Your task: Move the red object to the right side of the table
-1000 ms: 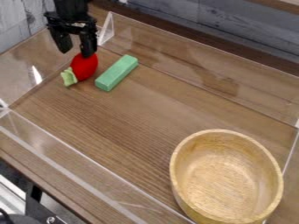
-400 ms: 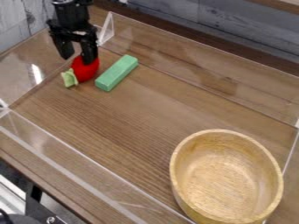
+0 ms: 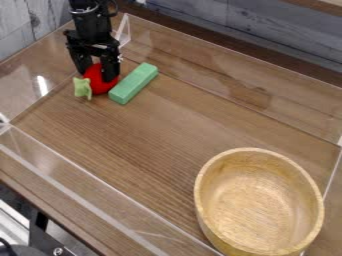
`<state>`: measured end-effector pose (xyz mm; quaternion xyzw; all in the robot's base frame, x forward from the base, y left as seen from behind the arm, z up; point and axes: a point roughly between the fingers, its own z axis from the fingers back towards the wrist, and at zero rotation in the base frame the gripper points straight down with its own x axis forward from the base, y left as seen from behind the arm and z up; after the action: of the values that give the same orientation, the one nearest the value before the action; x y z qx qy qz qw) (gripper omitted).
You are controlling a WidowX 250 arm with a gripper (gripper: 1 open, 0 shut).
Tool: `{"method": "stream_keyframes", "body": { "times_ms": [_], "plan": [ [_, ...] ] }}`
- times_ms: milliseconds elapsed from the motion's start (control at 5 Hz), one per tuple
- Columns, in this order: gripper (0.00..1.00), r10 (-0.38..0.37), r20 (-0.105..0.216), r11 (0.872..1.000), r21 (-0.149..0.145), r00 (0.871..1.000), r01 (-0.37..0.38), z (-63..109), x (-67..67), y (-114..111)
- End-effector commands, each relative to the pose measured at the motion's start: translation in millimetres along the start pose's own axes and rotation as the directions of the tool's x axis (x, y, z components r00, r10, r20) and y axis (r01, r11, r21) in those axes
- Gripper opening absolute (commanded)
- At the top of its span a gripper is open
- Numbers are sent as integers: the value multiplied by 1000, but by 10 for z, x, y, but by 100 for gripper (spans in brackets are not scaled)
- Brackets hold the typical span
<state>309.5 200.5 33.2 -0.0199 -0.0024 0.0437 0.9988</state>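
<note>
A black robot claw (image 3: 96, 68) reaches in from the far left of the brown wood-grain worktop (image 3: 174, 135) and hangs over a small, bright red strawberry-like toy (image 3: 99, 78). The claw looks spread, its dark fingers coming down around the toy's far part; whether they touch it I cannot tell. The toy lies just to the left of the flat green rectangular block (image 3: 134, 84), which I take as the landmark here. Its pale yellow-green leafy stub (image 3: 83, 87) points away from the block, toward the near left. Well to the right of the block and nearer the viewer sits a round light wooden bowl (image 3: 259, 202). The step in hand seems to be getting hold of the toy. To do it well, the claw should settle with a finger on each side of the rounded red body, low enough to close on its widest part rather than slide off the curved top. The gap on the block's side looks narrow, so the finger there wants to come straight down, without nudging the block. A gentle, even squeeze should serve, then a lift clear of the block before any travel rightward.
</note>
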Motion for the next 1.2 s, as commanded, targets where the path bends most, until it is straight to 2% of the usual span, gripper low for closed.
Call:
{"method": "stream_keyframes", "body": {
  "times_ms": [0,400,600,1000],
  "plan": [
    [100,3,25,1000,18,1000,-3,209,15,18],
    [100,30,39,1000,-10,999,-30,492,-36,-35],
    [100,36,27,999,-11,999,-35,469,-41,-24],
    [100,24,-23,1000,10,999,-23,266,-34,3]
  ]
}}
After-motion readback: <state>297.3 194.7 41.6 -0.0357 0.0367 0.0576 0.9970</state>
